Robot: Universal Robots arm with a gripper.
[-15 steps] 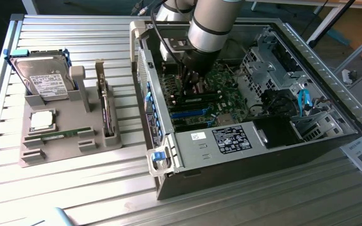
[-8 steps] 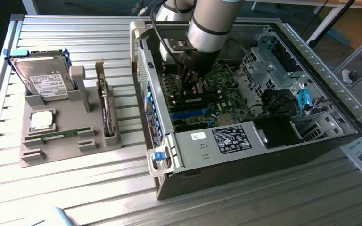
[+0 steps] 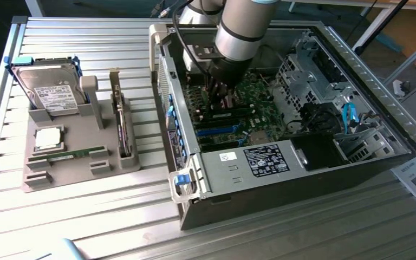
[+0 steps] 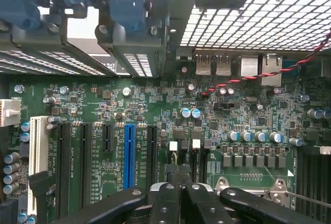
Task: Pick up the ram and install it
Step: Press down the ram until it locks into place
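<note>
The ram [image 3: 69, 156] is a slim green stick lying in a slot of the grey holder tray [image 3: 63, 179] at the exterior view's left, outside the computer case. My gripper [image 3: 221, 98] is far from it, lowered inside the open case over the green motherboard [image 3: 255, 116]. In the wrist view the black fingertips [image 4: 170, 182] press together just above the motherboard [image 4: 155, 105], near the metal frame of the processor socket [image 4: 248, 185]. The gripper [image 4: 179, 172] is shut with nothing between its fingers.
On the tray also stand a hard drive [image 3: 52, 95], a square silver processor [image 3: 49, 138] and an upright dark expansion card [image 3: 123, 127]. Black and blue expansion slots [image 4: 129, 154], capacitors and a red-black wire [image 4: 269, 74] surround the fingers. The power supply [image 3: 266, 160] and drive cages [image 3: 316, 76] crowd the case.
</note>
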